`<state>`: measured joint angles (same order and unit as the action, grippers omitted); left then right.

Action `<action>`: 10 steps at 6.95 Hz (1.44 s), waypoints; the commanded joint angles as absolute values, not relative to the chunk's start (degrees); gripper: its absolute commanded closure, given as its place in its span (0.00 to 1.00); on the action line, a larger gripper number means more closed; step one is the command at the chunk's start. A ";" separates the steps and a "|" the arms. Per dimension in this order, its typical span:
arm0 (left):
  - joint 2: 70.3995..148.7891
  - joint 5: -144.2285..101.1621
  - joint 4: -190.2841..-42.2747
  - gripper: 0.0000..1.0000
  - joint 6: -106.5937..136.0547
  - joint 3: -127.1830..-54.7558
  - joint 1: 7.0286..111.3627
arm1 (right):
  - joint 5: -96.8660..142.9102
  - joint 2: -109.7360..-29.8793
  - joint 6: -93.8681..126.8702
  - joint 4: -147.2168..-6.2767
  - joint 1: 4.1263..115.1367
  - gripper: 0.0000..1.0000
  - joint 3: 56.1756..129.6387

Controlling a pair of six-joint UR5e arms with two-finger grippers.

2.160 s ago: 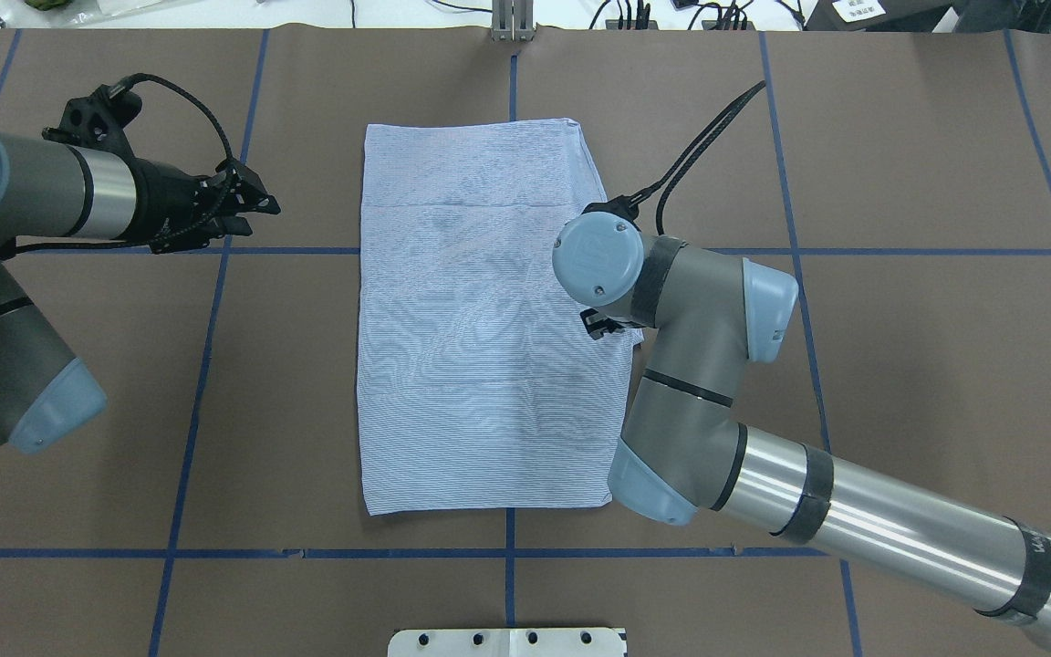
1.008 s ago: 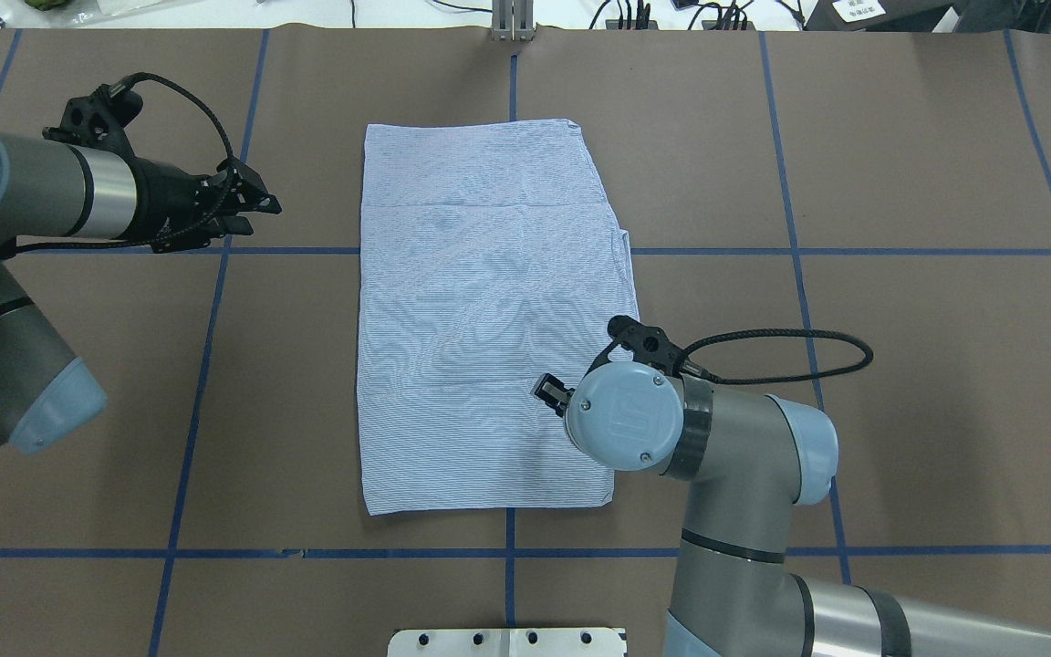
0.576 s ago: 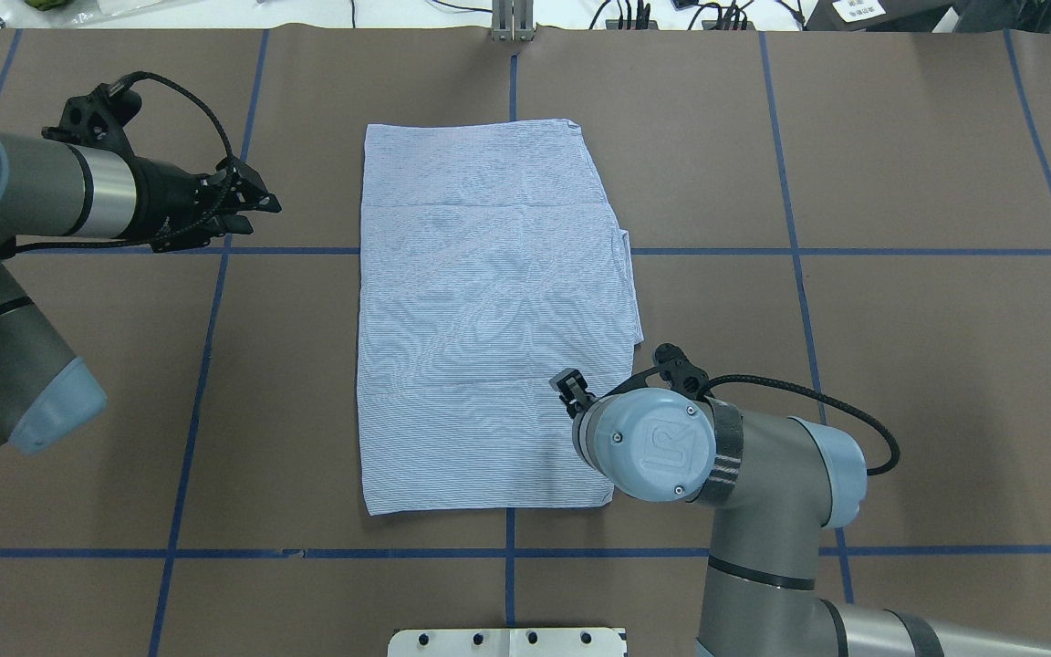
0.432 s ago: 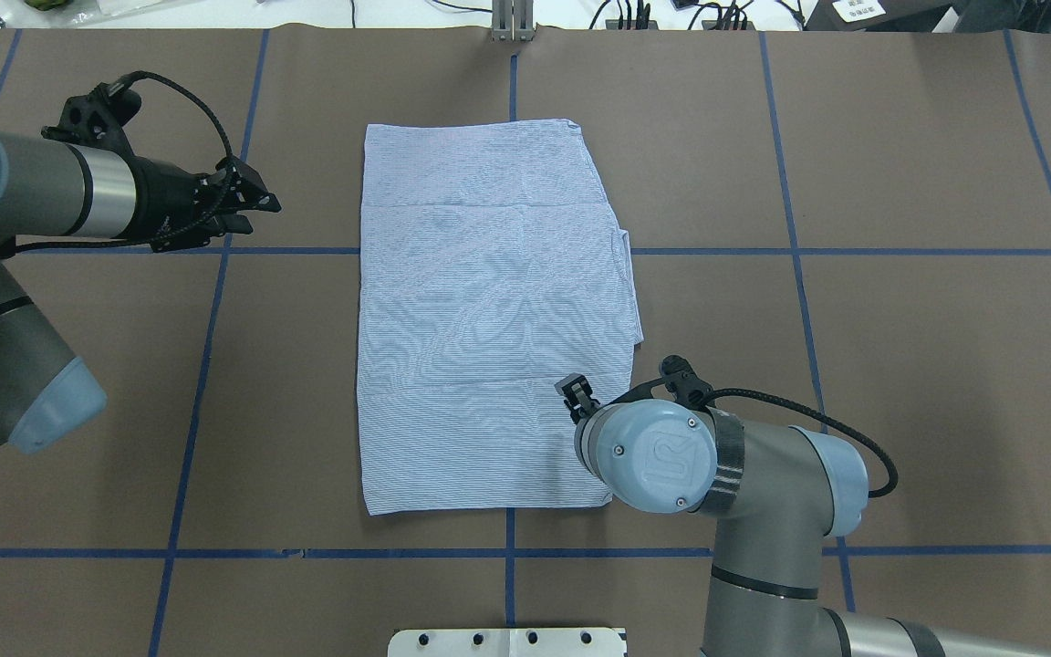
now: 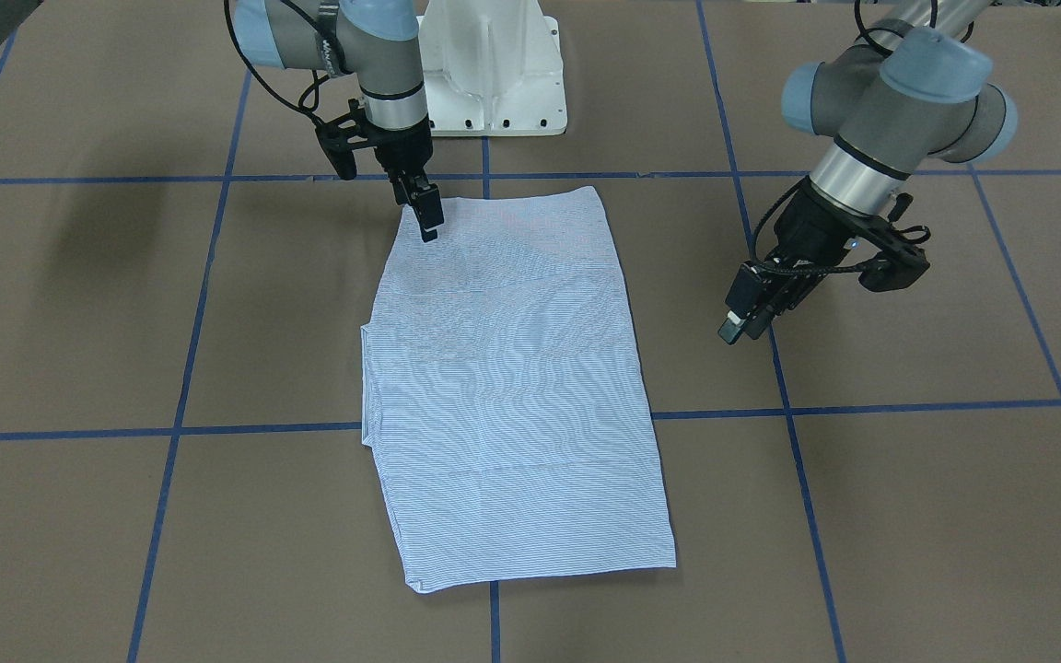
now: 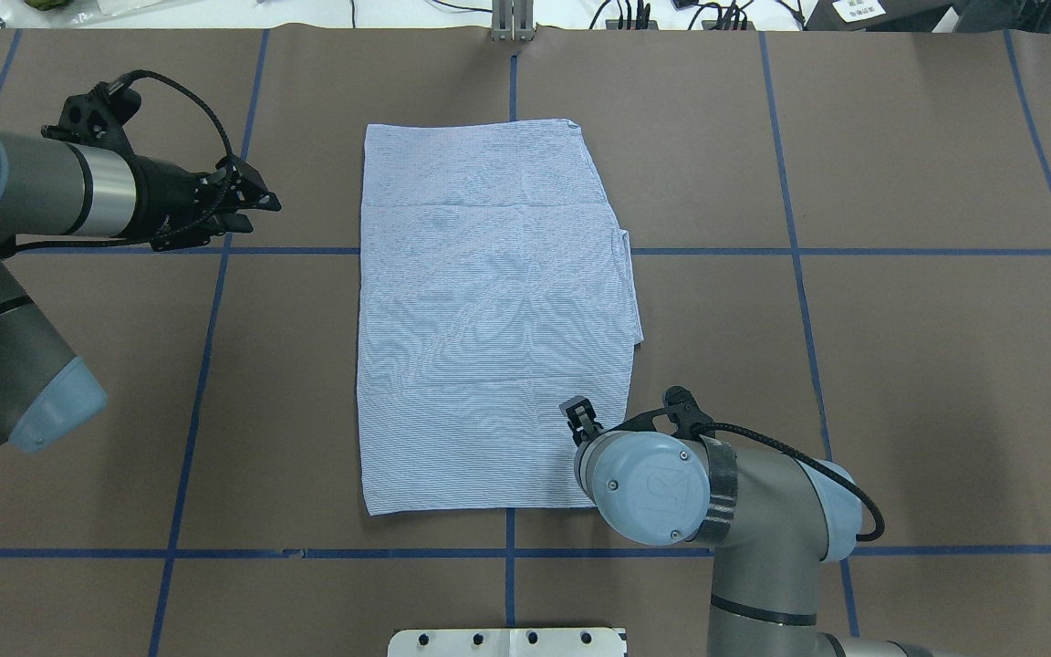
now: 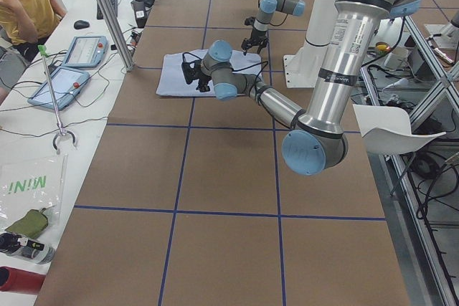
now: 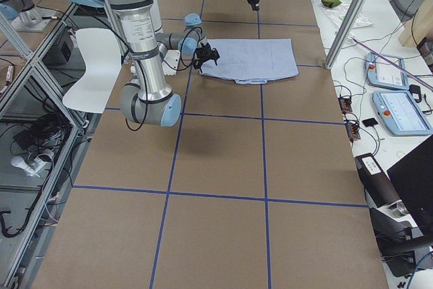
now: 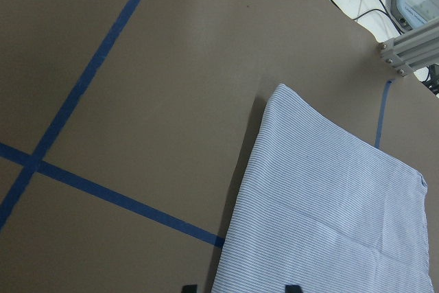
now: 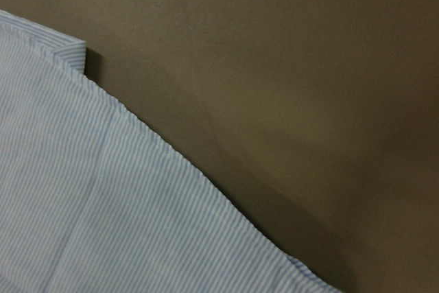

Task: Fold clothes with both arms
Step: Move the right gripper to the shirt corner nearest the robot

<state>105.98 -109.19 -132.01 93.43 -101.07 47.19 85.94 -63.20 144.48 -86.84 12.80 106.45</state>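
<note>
1. The left arm (image 6: 42,196) comes in from the left side of the overhead view, with its forearm lying nearly level and stretched inward
2. The left gripper (image 6: 259,206) points mostly down and leans inward. The left wrist view shows its two fingertips (image 9: 188,287) set apart, so the jaws stand about half open and hold nothing
3. The right arm (image 6: 763,511) is drawn in close, with its elbow bent and its right wrist (image 6: 644,488) turned to face straight down
4. The right gripper (image 5: 425,226) hangs nearly vertical, slim and dark, with its fingers pointing down. Its jaws are parted wide
</note>
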 commanded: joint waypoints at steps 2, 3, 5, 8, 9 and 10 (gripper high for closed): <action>106.00 -109.07 -132.01 0.47 93.43 -101.07 47.20 | 85.78 -63.99 145.20 -86.84 11.60 0.08 106.35; 106.00 -109.07 -132.01 0.47 93.43 -101.42 47.20 | 85.69 -64.16 145.20 -86.84 11.43 0.09 106.26; 106.00 -109.07 -132.01 0.47 93.43 -101.43 47.29 | 85.69 -64.07 145.20 -86.84 11.08 0.12 106.26; 106.08 -109.16 -132.01 0.47 93.51 -101.51 47.29 | 85.69 -64.16 145.54 -86.92 11.07 0.67 106.26; 106.08 -109.16 -132.01 0.47 93.52 -101.51 47.29 | 85.78 -64.16 145.72 -86.92 11.07 0.89 106.26; 106.08 -109.07 -132.01 0.47 93.52 -101.51 47.29 | 85.87 -64.07 145.81 -86.84 11.07 1.00 106.26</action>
